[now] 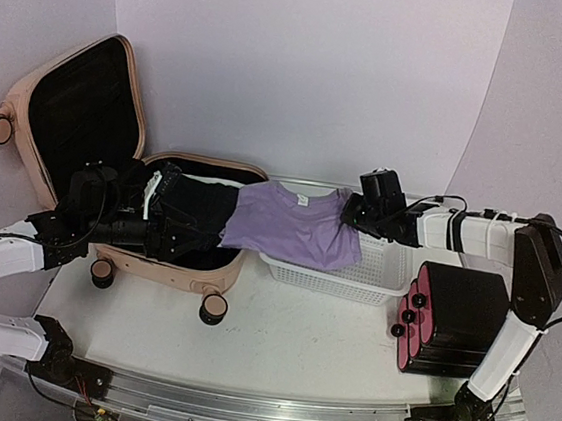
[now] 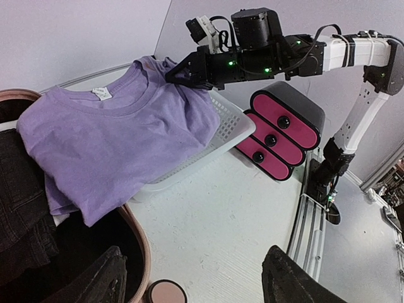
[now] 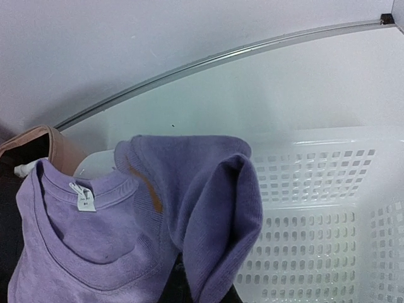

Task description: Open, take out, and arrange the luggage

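The pale pink luggage (image 1: 179, 270) lies open at the left, its lid (image 1: 72, 98) raised and its black lining showing. A purple T-shirt (image 1: 290, 222) is stretched from the luggage over the rim of a white basket (image 1: 375, 276). My right gripper (image 1: 353, 213) is shut on the shirt's shoulder above the basket; in the right wrist view a fold of the shirt (image 3: 214, 208) rises from my jaws (image 3: 196, 291). My left gripper (image 1: 173, 231) is open and empty over the dark clothes in the luggage, left of the shirt (image 2: 107, 145).
Dark folded clothes (image 1: 196, 207) lie in the luggage under the shirt. A stack of black-and-pink cases (image 1: 451, 319) stands right of the basket. A luggage wheel (image 1: 213, 307) sticks out toward the table's front. The back wall is close behind the basket.
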Action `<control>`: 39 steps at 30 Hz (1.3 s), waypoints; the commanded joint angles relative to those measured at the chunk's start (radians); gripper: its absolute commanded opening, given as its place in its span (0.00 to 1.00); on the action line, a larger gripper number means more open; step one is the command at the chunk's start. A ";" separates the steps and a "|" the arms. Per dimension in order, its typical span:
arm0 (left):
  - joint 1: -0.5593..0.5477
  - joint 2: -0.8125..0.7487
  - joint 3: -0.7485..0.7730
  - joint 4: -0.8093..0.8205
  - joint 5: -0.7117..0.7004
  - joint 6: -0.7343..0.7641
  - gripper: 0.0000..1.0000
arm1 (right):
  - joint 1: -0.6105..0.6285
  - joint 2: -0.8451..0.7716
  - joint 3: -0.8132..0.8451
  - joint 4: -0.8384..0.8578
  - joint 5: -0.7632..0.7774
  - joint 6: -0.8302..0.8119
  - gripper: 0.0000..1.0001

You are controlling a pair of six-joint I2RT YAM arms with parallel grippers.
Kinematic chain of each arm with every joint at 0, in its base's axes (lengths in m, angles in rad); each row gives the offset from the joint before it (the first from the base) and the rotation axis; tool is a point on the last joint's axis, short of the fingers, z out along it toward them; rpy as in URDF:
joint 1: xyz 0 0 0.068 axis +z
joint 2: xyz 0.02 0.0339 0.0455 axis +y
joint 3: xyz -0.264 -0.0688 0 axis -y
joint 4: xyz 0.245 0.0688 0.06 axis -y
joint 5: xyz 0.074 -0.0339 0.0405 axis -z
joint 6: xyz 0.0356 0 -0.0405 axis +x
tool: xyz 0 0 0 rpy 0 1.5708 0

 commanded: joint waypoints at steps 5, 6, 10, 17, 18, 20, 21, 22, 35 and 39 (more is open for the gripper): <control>0.001 -0.009 0.040 0.010 0.027 -0.006 0.74 | -0.028 -0.166 -0.038 -0.051 0.100 -0.057 0.00; 0.001 -0.007 0.042 0.010 0.030 -0.007 0.74 | -0.037 -0.173 -0.052 -0.055 0.095 -0.054 0.00; 0.001 -0.004 0.048 0.010 0.036 -0.008 0.74 | -0.070 -0.198 -0.101 -0.062 0.061 -0.051 0.00; 0.001 -0.014 0.050 0.006 0.039 -0.011 0.74 | -0.125 -0.188 -0.164 -0.061 0.013 -0.075 0.00; 0.001 -0.012 0.050 0.004 0.038 -0.011 0.74 | -0.129 -0.177 -0.168 -0.048 0.002 -0.079 0.00; 0.001 -0.010 0.053 0.004 0.041 -0.011 0.74 | -0.130 -0.163 -0.177 -0.031 -0.001 -0.099 0.00; 0.000 -0.011 0.053 0.002 0.043 -0.013 0.74 | -0.131 -0.154 -0.180 -0.030 0.002 -0.108 0.00; 0.001 -0.012 0.053 0.001 0.045 -0.014 0.75 | -0.131 -0.150 -0.180 -0.030 0.007 -0.119 0.00; 0.001 -0.044 0.032 -0.025 0.003 -0.005 0.75 | -0.113 -0.059 0.210 -0.701 0.207 -0.218 0.41; 0.001 -0.011 0.041 -0.025 -0.049 -0.017 0.75 | -0.070 -0.051 0.337 -0.867 0.327 -0.298 0.49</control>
